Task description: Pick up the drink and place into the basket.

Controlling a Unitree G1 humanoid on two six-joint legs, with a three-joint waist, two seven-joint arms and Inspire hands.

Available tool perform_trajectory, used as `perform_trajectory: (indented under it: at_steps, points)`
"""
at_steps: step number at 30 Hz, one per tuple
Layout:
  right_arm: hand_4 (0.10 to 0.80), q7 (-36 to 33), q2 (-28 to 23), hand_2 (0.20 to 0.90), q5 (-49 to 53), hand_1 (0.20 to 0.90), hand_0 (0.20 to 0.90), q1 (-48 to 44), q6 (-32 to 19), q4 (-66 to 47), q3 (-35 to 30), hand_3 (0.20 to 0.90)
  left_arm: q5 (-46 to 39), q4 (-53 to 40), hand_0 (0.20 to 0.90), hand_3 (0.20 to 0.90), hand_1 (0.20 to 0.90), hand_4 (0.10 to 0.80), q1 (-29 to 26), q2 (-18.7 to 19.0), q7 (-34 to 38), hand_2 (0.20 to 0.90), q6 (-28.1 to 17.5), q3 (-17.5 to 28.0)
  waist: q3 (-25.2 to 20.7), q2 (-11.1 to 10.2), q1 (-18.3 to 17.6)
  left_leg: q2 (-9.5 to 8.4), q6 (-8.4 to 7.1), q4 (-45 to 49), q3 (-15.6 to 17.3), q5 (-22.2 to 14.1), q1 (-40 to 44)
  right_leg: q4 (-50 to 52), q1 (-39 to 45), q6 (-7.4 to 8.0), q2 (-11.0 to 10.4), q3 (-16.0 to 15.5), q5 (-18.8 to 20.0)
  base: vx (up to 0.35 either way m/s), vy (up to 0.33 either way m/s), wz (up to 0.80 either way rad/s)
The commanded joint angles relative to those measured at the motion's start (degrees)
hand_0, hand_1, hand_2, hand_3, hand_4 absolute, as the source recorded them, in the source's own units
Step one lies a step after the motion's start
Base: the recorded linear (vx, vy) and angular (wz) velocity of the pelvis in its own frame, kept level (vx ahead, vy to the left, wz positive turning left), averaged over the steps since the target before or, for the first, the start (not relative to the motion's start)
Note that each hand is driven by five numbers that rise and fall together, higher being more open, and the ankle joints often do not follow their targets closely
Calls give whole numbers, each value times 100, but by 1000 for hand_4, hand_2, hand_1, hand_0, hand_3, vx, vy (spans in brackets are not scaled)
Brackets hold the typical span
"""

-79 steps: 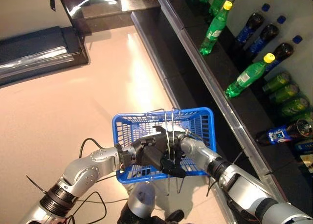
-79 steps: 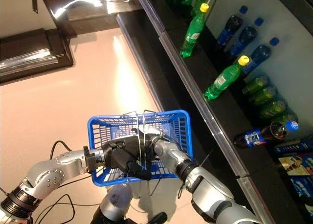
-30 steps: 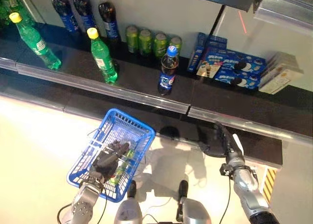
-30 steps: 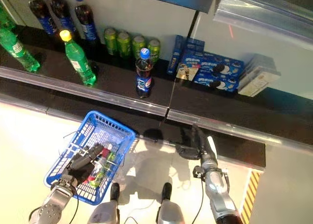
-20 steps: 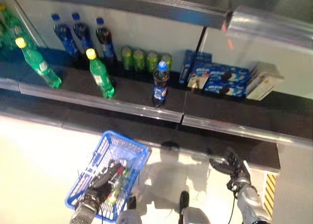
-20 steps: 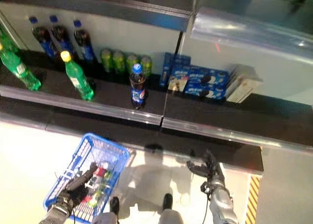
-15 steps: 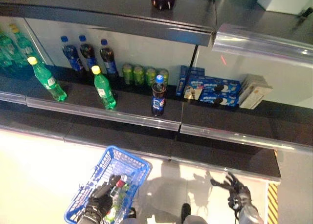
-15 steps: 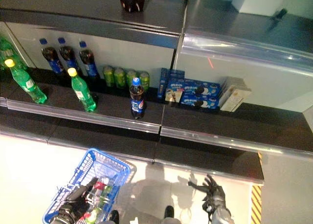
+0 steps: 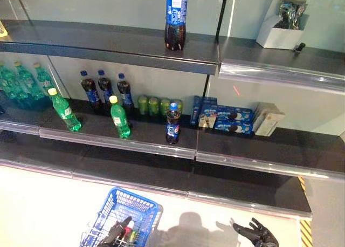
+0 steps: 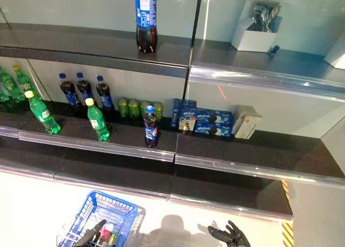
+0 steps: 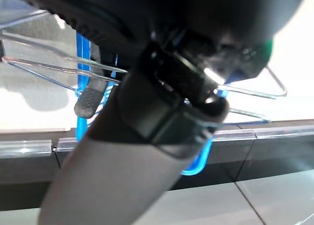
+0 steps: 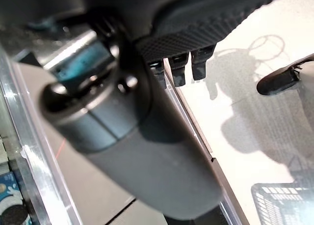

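Camera tilted up, basket cut off, left hand clasping its handles, right hand splayed.

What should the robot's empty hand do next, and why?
Probably lift the right hand toward the cola bottle at the middle shelf's front edge: that hand is open and low, while the left hand holds the blue basket.

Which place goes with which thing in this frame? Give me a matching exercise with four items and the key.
Things:
1. tall cola bottle
2. blue basket
3. white box
4. green cans

Places:
A. top shelf, right section
B. above the floor, hanging from the left hand
C. middle shelf, against the back wall
D. top shelf, left of the divider

Pairs: 1-D, 2-B, 3-A, 4-C
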Motion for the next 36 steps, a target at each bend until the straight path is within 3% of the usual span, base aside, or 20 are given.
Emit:
perform_trajectory:
  at_steps: [1, 36]
  points:
    - [800, 91, -350, 900, -133, 900, 900, -501, -134, 187, 59, 900, 503, 1, 300, 200, 300, 100, -573, 229, -798, 300, -444, -134, 26, 266, 76, -69, 41, 35, -208, -330, 67, 29, 299, 218, -134, -210, -165, 0, 0, 0]
    - [800, 226, -307, 900, -460, 900, 900, -464, 272, 558, 290, 900, 956, 252, 300, 200, 300, 100, -603, 219, -877, 300, -345, -432, 120, 208, 76, -10, 31, 35, -218, -340, 83, 29, 303, 225, -124, -178, -179, 0, 0, 0]
